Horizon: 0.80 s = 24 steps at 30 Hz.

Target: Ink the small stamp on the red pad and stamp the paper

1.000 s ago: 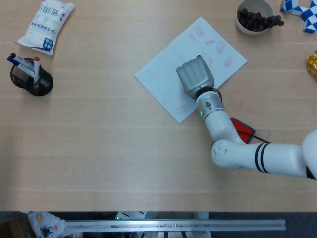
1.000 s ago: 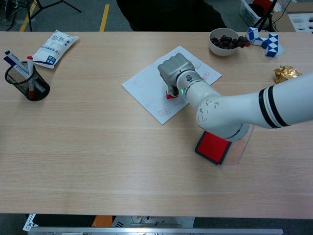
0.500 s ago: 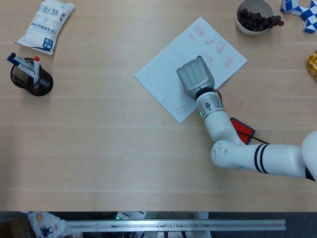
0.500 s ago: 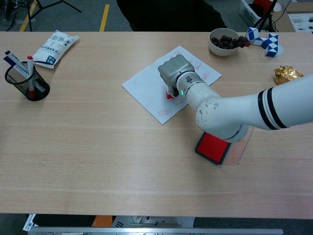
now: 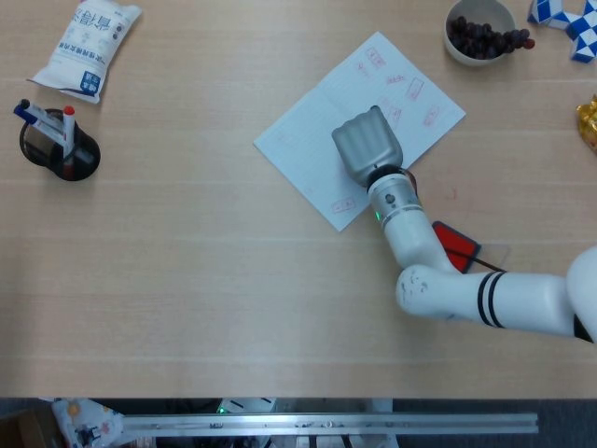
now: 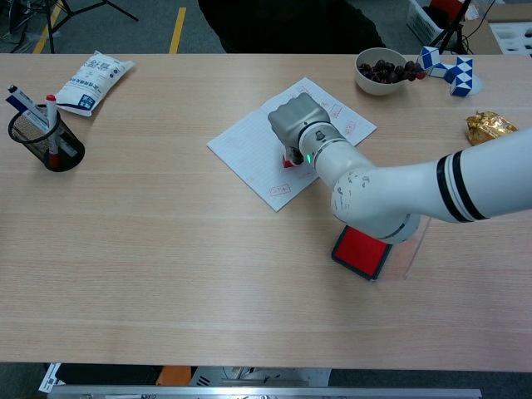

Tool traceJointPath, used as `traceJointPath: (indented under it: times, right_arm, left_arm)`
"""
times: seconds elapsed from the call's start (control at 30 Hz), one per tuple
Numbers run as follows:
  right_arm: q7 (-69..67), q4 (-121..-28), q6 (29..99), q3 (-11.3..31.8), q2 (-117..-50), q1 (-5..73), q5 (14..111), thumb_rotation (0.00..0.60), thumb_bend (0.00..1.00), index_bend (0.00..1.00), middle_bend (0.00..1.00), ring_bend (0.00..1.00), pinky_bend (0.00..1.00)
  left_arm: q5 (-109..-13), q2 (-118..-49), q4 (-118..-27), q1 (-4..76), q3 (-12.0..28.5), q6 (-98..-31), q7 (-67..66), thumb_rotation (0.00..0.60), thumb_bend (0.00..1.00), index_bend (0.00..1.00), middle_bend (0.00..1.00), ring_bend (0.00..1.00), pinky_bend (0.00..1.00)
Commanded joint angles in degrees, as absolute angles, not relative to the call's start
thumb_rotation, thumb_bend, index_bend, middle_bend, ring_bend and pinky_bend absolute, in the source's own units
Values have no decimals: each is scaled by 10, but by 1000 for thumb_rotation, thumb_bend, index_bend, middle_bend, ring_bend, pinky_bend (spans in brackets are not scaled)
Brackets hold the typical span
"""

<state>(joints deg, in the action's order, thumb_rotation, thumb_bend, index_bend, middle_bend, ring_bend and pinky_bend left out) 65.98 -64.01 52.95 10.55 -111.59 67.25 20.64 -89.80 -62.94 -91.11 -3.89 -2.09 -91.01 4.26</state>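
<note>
**On the paper, the stamp sat under a closed hand**

Over the paper (image 6: 253, 145) on the desk (image 6: 166, 249), the right hand (image 6: 293, 120) had its fingers (image 5: 359, 126) curled down around the small stamp (image 6: 288, 161), whose red base peeked out beneath them, touching the sheet. The red pad (image 6: 361, 250) lay near the forearm, apart from the paper.

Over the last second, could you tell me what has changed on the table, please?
Almost nothing. The right hand holds the small stamp down on the paper as before; only the forearm behind it shifted slightly. The red pad stayed put.
</note>
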Motion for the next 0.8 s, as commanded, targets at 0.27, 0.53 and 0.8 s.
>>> traceJointPath:
  times: [0.27,0.53,0.8]
  right_arm:
    - [652,-656,534,103,-1100,664,224,600,351,724,548,447,387]
    - [626,-745,556,116,-1040,651,242,600,351,724,548,447,387]
    - [611,-805,565,122,-1012,652,249,600,351,724,549,448,387]
  left_arm:
    - [-899,-628,-909,-42,-21,-915,48,600,117,0,111,135,90]
    - [-904,-627,-911,-42,-22,-917,47,600,117,0,111,135,90]
    - [-908,-625,-913,-44,-23,-923,48,600,117,0,111,135,90]
